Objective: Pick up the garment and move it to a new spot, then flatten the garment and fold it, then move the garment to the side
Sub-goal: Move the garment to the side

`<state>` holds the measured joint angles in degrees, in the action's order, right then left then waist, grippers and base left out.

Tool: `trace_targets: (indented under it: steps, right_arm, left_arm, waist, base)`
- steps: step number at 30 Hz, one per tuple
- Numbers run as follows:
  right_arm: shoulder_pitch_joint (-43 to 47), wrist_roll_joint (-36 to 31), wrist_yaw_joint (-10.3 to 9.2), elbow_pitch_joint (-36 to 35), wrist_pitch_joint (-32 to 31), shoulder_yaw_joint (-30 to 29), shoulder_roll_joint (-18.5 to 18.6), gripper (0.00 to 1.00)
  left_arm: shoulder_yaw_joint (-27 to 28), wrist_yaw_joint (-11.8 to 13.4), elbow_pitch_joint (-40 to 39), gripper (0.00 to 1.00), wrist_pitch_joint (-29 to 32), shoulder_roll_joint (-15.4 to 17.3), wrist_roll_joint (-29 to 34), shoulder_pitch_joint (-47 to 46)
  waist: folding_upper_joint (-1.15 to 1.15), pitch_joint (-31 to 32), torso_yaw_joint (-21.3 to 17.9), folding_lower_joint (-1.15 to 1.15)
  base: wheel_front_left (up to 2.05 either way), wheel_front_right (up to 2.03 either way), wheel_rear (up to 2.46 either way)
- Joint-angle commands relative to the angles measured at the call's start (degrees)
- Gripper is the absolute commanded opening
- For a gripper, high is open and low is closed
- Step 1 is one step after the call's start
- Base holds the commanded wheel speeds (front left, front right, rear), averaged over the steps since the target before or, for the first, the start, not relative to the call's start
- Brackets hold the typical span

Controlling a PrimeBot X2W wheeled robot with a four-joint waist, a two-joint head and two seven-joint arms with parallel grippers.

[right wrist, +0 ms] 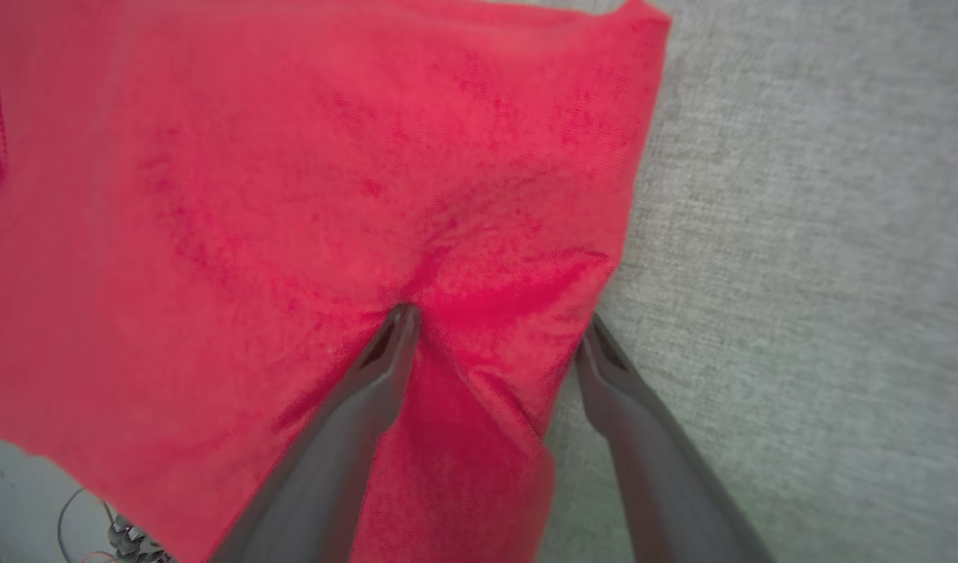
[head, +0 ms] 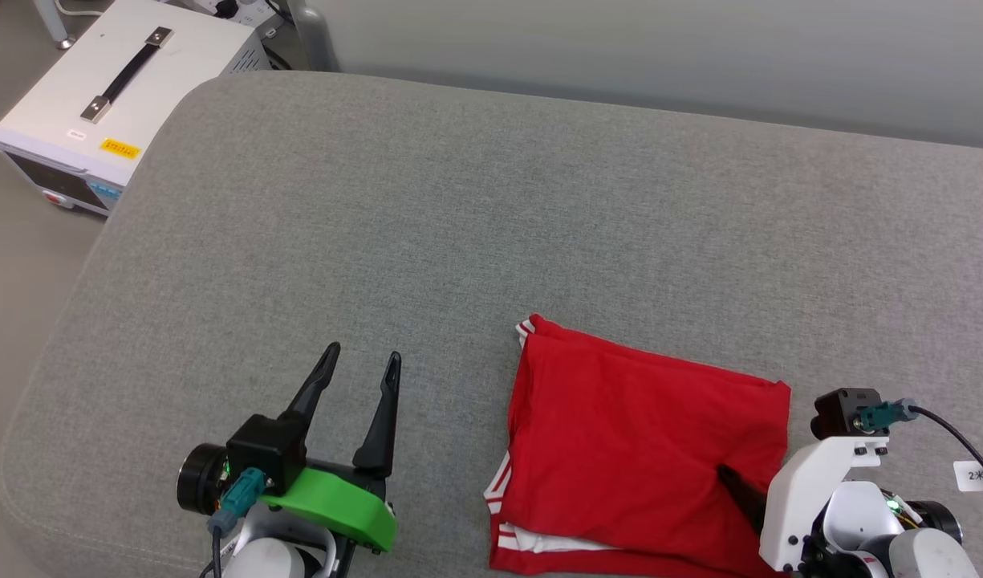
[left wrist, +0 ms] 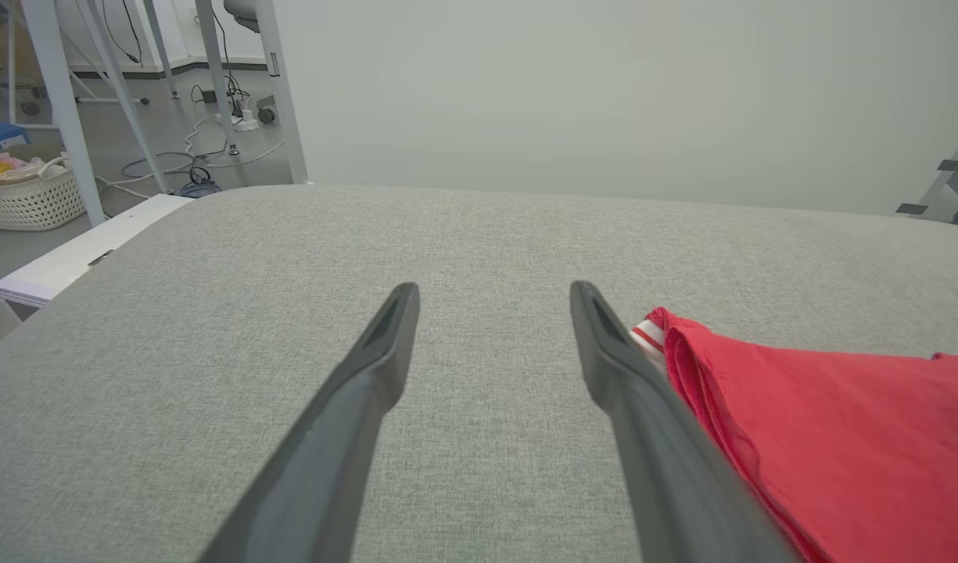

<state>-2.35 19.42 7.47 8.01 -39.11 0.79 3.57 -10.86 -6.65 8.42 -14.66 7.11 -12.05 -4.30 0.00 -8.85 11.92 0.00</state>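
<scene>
Red cloth: folded garment (head: 643, 449), likely limp, light; my right pincer (right wrist: 494, 328), wide, straddles its side edge, best hold; left pincer (head: 362, 353) wide, empty.

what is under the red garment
The garment lies folded on the grey cushion. At its left edge white-striped lower layers peek out. Whatever else lies beneath the top red layer is covered.

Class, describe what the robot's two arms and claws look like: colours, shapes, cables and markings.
The left claw has two long, tapering dark fingers on a black block, with a bright green curved bracket and a teal plug. The right claw has matching dark fingers, a white angular bracket, a teal plug and a black cable carrying a white tag.
</scene>
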Motion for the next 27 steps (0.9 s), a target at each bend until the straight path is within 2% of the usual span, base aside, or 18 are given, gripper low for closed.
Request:
trace_targets:
  steps: [1, 2, 3, 4, 9, 14, 20, 27]
  right_arm:
    - [-0.17, -0.18, 0.02, 2.02, -0.74, 1.08, -0.57, 0.96]
    - [-0.31, -0.24, 0.02, 2.58, -0.73, 1.43, -0.59, 0.35]
    - [-0.42, -0.26, 0.02, 2.94, -0.64, 1.65, -0.60, 0.13]
    - [-0.56, -0.32, 0.02, 3.20, -0.45, 1.90, -0.60, 0.00]
    - [-1.33, -1.17, 0.02, 3.13, 1.48, 3.14, 0.18, 0.00]
    - [-2.15, -1.22, 0.02, 0.73, 1.95, 6.60, 4.15, 0.00]
    - [-4.51, -0.62, 0.02, -7.06, -2.58, 13.27, 15.57, 0.00]
    - [-7.48, 0.34, 0.02, -11.25, -5.93, 14.95, 28.73, 0.00]
  left_arm:
    - [0.11, -0.29, 0.11, 1.00, -0.34, -0.38, 0.57, -1.12]
    - [0.11, -0.32, 0.22, 1.00, -0.34, -0.44, 0.64, -1.15]
    - [0.10, -0.35, 0.33, 1.00, -0.34, -0.49, 0.70, -1.16]
    - [0.10, -0.37, 0.43, 1.00, -0.34, -0.52, 0.75, -1.14]
    - [0.03, -0.51, 0.87, 1.00, -0.34, -0.57, 0.73, -0.88]
    - [-0.74, -0.65, 1.41, 1.00, -0.34, -0.52, -0.03, -0.26]
    - [-2.93, -0.77, 0.52, 1.00, -0.34, -0.71, -1.31, -0.51]
    - [-5.51, -0.81, -1.03, 1.00, -0.34, -0.91, -1.74, -1.90]
  waist:
    - [0.00, -0.42, 0.48, 0.00]
    - [0.00, -0.42, 0.52, 0.00]
    - [0.00, -0.39, 0.51, 0.00]
    - [0.00, -0.33, 0.44, 0.00]
    - [0.00, 0.62, -0.85, 0.00]
    - [0.00, 1.94, -3.61, 0.00]
    - [0.00, 1.96, -9.40, 0.00]
    - [0.00, -1.20, -15.62, 0.00]
  base:
    - [0.00, 0.00, 0.00]
    - [0.00, 0.00, 0.00]
    - [0.00, 0.00, 0.00]
    - [0.00, 0.00, 0.00]
    - [0.00, 0.00, 0.00]
    - [0.00, 0.00, 0.00]
    - [0.00, 0.00, 0.00]
    - [0.00, 0.00, 0.00]
